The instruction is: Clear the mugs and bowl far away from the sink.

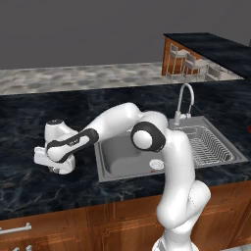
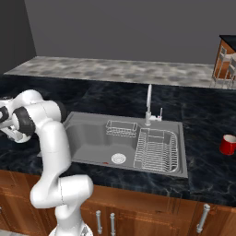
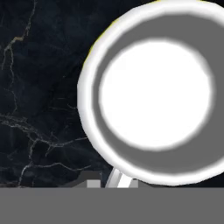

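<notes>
The white mug looms close in the hand view, seen from above, with its near rim down at my gripper. The jaws stand open, with the mug's handle between them. In the left base view the gripper hangs low over the dark counter, left of the sink. The red mug stands upright on the counter to the right of the sink, far from the hand. A thin yellow sliver peeks out behind the white mug; I cannot tell what it belongs to. The bowl is hidden.
A wire dish rack fills the right half of the basin, and a small wire basket sits at its back. The curved faucet rises behind the basin. Dark marble counter spreads around the hand. Stools stand far back on the right.
</notes>
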